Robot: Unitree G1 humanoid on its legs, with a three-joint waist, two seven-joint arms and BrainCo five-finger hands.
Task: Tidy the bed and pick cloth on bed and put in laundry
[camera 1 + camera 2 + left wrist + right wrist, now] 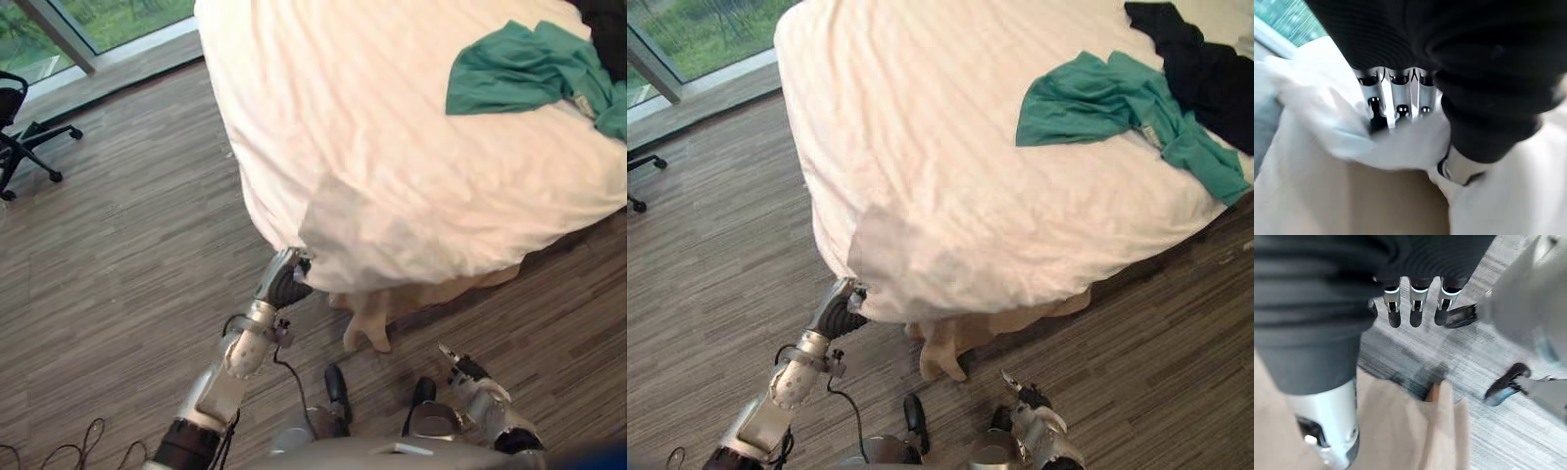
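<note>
Left wrist view: left hand (1400, 95) clenches the white duvet (392, 176) edge; right hand (1416, 308) hangs relaxed, empty.

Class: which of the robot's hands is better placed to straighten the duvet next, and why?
Left. The left hand grips the white duvet by its edge at the corner; the right hand hangs low over the floor, apart from the duvet, holding nothing.
</note>
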